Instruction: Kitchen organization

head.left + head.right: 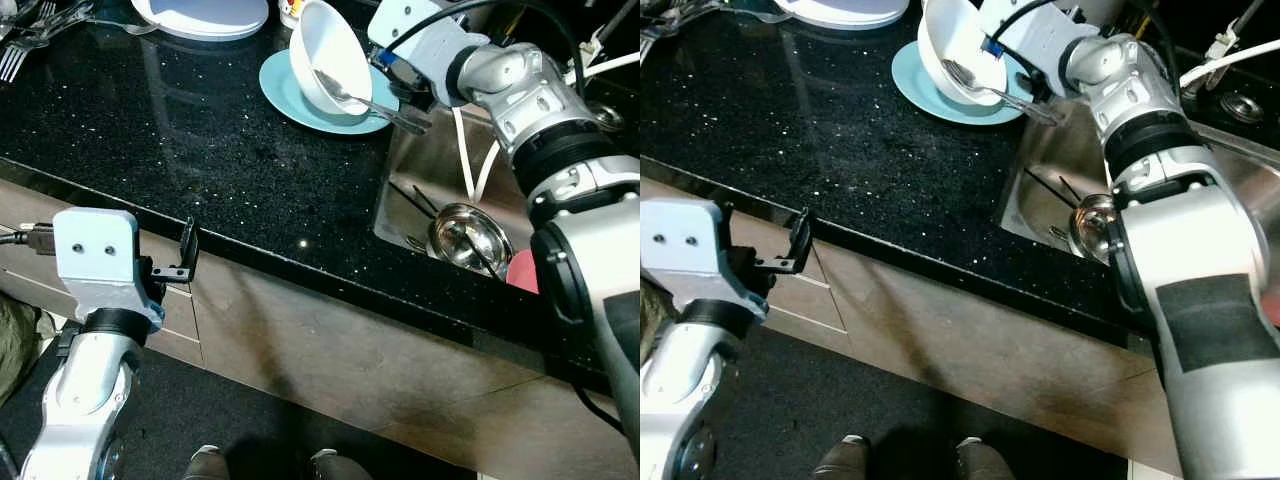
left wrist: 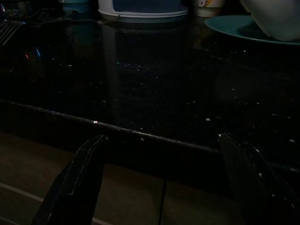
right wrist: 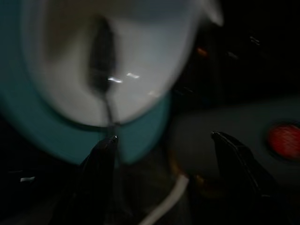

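My right gripper point(image 3: 161, 140), fingers spread, hovers at the metal spoon point(image 1: 365, 100) in the tilted white bowl point(image 1: 335, 55) on the round teal plate point(image 1: 285, 90).

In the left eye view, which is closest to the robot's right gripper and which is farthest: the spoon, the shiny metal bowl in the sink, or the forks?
From the right gripper:
1. Spoon, right beside the fingers, resting in the tilted white bowl on the blue plate.
2. Metal bowl, down in the sink, toward the robot.
3. Forks, far across the black counter, at its left corner.
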Robot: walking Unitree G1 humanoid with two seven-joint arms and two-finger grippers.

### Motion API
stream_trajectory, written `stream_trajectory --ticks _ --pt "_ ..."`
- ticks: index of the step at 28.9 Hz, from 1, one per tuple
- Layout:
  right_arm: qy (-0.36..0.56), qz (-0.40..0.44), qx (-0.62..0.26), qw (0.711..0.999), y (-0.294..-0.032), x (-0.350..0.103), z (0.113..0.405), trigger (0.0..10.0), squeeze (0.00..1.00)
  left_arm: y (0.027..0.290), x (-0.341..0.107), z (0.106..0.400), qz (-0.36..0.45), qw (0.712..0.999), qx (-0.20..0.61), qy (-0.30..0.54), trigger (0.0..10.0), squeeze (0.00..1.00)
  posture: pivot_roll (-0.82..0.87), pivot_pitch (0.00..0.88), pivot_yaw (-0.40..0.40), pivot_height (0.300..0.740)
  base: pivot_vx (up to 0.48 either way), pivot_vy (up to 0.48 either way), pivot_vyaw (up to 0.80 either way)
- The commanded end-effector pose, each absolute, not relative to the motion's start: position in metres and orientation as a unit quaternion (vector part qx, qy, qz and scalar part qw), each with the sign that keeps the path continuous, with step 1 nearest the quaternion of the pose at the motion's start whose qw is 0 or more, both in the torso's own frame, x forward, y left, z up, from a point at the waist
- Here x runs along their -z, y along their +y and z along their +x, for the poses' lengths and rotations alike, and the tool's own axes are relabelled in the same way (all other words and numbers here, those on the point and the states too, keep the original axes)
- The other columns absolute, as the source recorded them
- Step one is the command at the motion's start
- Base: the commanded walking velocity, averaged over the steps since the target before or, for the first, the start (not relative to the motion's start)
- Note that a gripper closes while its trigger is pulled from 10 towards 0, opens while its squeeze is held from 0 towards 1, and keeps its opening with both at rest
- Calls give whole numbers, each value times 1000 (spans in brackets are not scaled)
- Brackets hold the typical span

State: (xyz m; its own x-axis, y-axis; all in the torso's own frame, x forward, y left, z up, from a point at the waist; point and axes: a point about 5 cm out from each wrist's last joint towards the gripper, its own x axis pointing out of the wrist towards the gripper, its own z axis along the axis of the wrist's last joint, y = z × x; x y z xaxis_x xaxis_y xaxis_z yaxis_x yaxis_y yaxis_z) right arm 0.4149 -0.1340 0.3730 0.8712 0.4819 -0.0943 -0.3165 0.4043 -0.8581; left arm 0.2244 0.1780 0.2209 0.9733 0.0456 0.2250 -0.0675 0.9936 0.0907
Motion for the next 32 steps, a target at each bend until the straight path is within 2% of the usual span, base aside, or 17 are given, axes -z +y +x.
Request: stream_trajectory --ticks 1,4,11,14,16,32 --pt "-78 -483 -270 830 -137 -368 413 10000 0 176 -217 225 46 993 -25 -105 10000 0 165 147 -171 740 0 0 0" --pt "-50 -520 -310 795 -142 -358 411 10000 0 176 -217 225 45 993 -26 -107 10000 0 161 144 -173 740 0 0 0" --pt "-18 -590 -285 756 -146 -339 415 10000 0 175 -218 226 43 993 -25 -110 10000 0 155 140 -171 740 0 0 0" --pt "-18 -596 -272 755 -146 -337 416 10000 0 175 -218 227 43 993 -25 -110 10000 0 157 140 -172 740 0 0 0" --pt "-23 -587 -235 774 -143 -332 420 10000 0 176 -218 227 43 993 -26 -111 10000 0 156 142 -172 740 0 0 0" --pt "-25 -564 -241 789 -120 -298 423 10000 0 172 -219 225 38 993 -26 -111 10000 0 158 164 -177 740 0 0 0"
